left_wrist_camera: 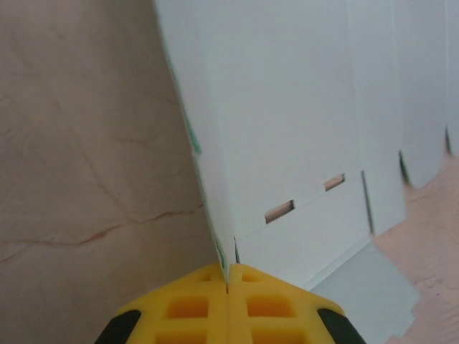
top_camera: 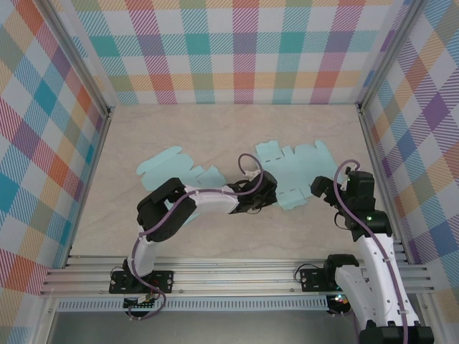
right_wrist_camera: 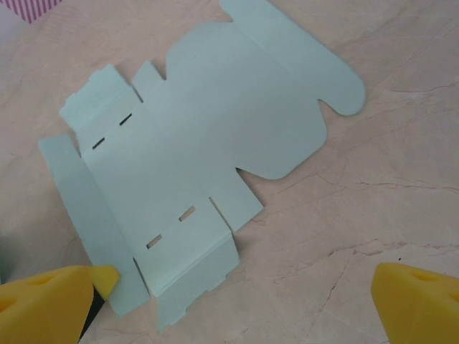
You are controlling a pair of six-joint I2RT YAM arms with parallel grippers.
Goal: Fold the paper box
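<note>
The paper box (top_camera: 294, 168) is a pale mint cut-out sheet lying mostly flat right of the table's middle. My left arm reaches across to its left edge. In the left wrist view my left gripper (left_wrist_camera: 228, 287) has its yellow fingers pressed together on the thin edge of a side flap of the paper box (left_wrist_camera: 287, 107), which rises away from the jaws. My right gripper (right_wrist_camera: 237, 315) hovers open above the bare table beside the sheet's near corner, its yellow fingertips (right_wrist_camera: 50, 301) spread wide and holding nothing. The sheet (right_wrist_camera: 208, 136) shows slots and a slightly raised end flap.
A second mint cut-out sheet (top_camera: 172, 168) lies flat to the left, partly under my left arm. Checked walls (top_camera: 237, 50) enclose the beige table on three sides, with an aluminium rail (top_camera: 237, 276) along the near edge.
</note>
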